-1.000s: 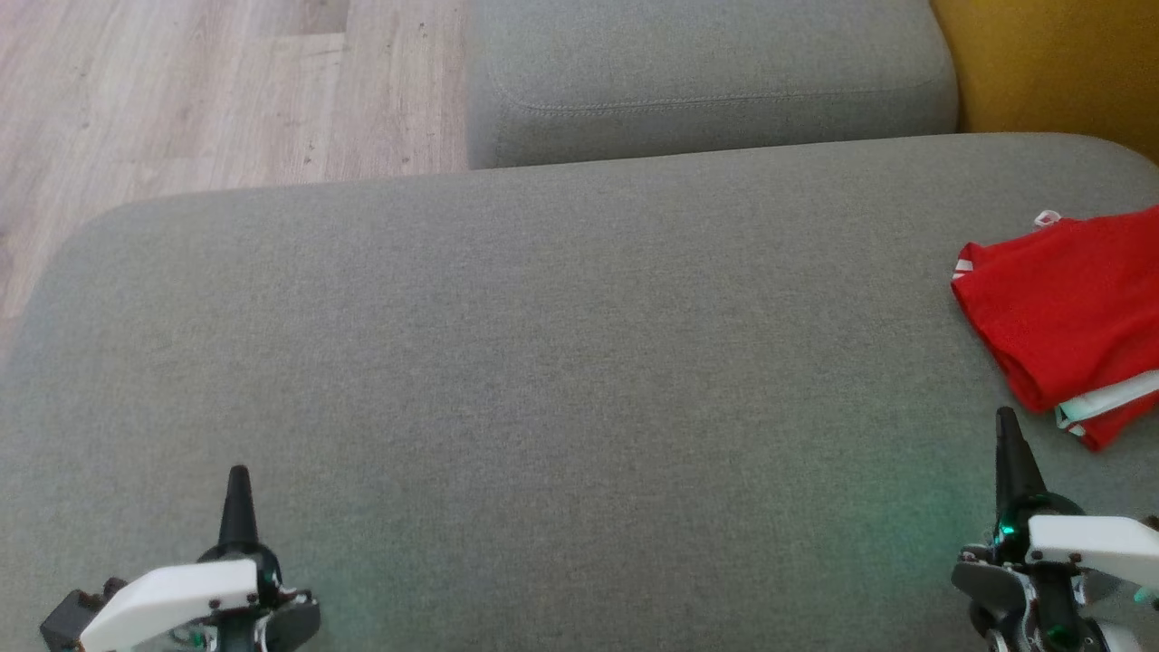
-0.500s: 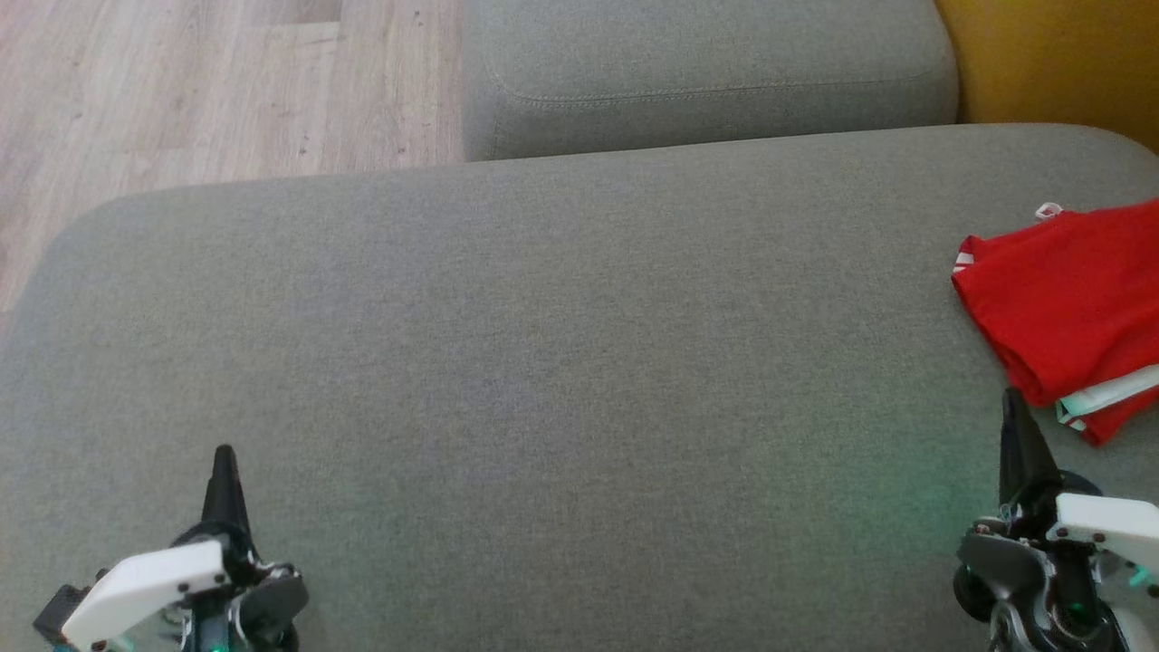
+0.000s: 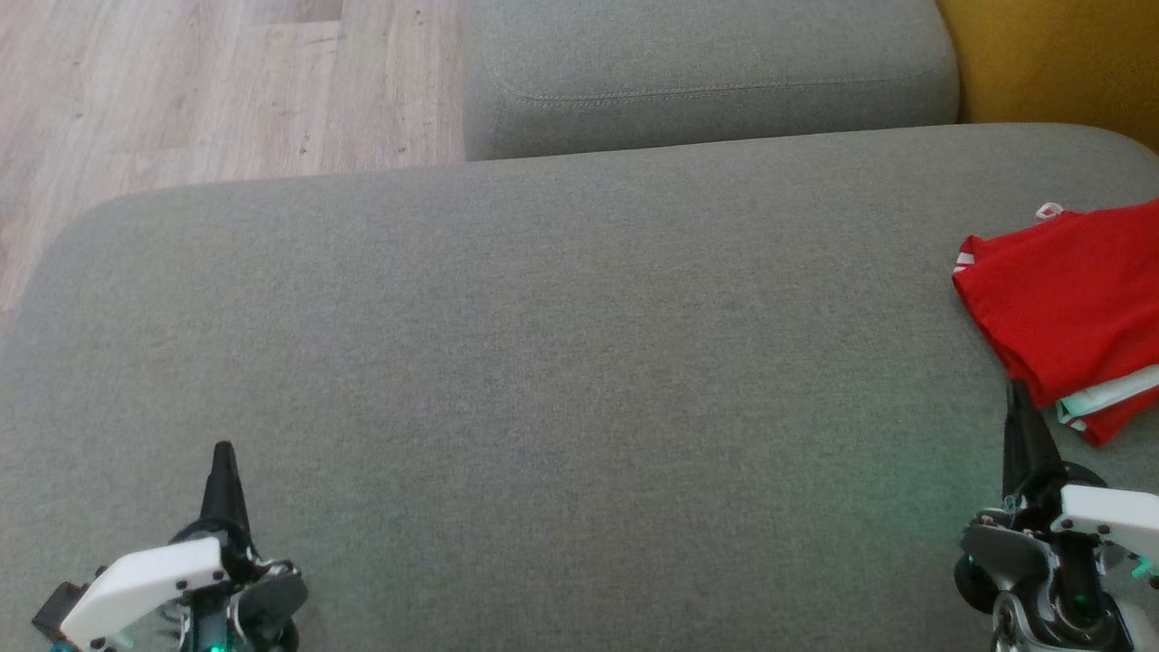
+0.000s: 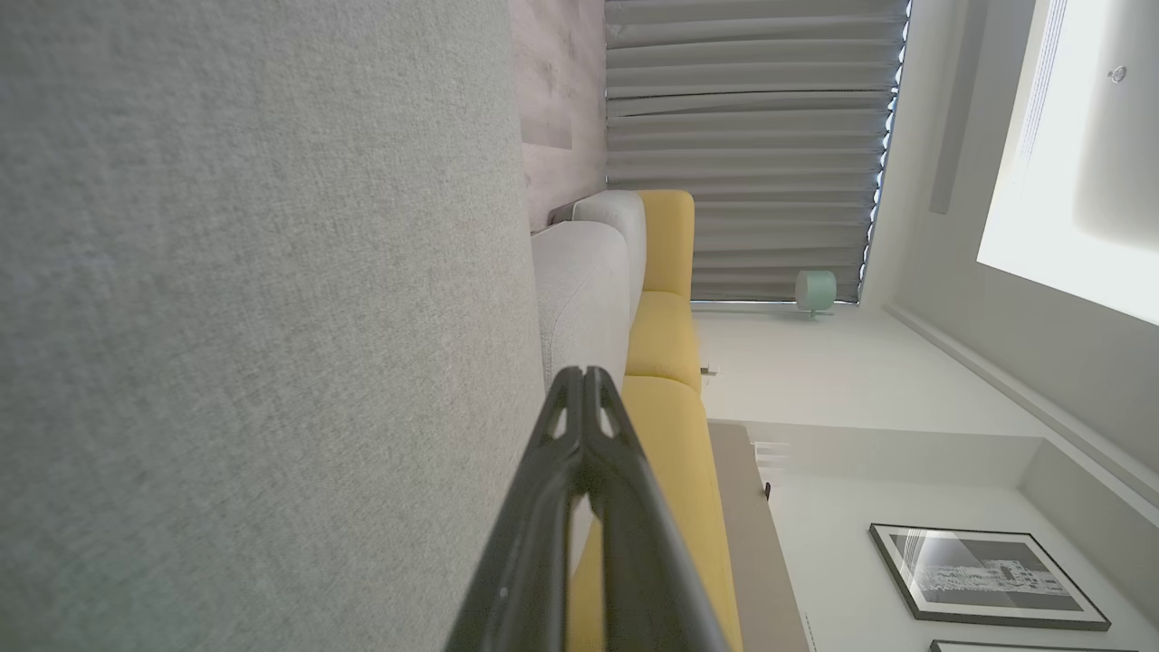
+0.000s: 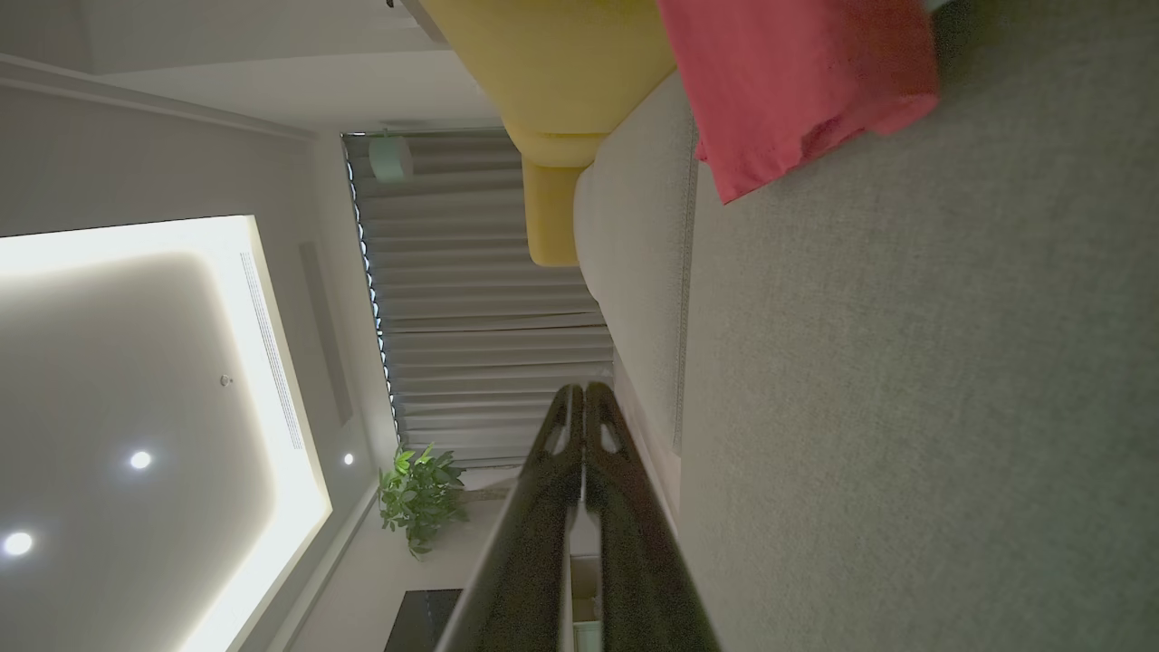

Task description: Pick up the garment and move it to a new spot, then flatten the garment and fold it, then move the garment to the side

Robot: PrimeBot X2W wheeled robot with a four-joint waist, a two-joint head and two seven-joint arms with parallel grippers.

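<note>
The folded garment [image 3: 1068,299] lies at the cushion's [image 3: 543,344] right edge, its left side slanting toward near right. It is cut off, so its long axis is unclear. The left gripper [image 3: 223,450] and the right gripper [image 3: 1016,391] are closed and empty, the right just beside the garment.

no readable text, labels or numbers

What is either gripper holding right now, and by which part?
Nothing. The left gripper and right gripper are both shut with nothing between the fingers. The folded red garment lies loose on the grey cushion, ungripped.
</note>
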